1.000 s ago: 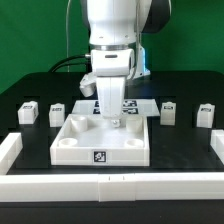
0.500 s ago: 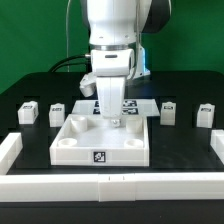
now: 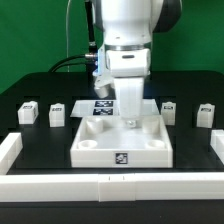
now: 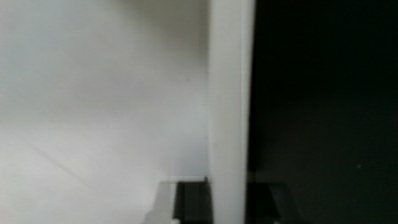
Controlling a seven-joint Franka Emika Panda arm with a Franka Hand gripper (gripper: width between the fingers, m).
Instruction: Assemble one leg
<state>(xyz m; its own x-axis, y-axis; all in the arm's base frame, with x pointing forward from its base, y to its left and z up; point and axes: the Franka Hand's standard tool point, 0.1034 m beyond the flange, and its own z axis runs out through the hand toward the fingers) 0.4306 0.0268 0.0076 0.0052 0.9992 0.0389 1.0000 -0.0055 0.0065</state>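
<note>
The large white square panel (image 3: 100, 150) lies flat on the black table, its marker tag on the front wall. My gripper (image 3: 130, 119) reaches down onto the panel's far rim and is shut on that rim. In the wrist view the rim shows as a white upright strip (image 4: 231, 100) running between my two dark fingers (image 4: 192, 204). Several small white legs stand loose on the table. Two are at the exterior view's left (image 3: 28, 110) (image 3: 58, 115) and two at its right (image 3: 169, 111) (image 3: 206, 114). None is held.
The marker board (image 3: 95, 108) lies behind the panel, partly hidden by the arm. Long white bars edge the table at the exterior view's left (image 3: 10, 150), right (image 3: 214, 148) and front (image 3: 110, 186). A green backdrop stands behind.
My gripper and the arm have shifted towards the exterior view's right. The panel has slid the same way with the gripper. The legs have not moved.
</note>
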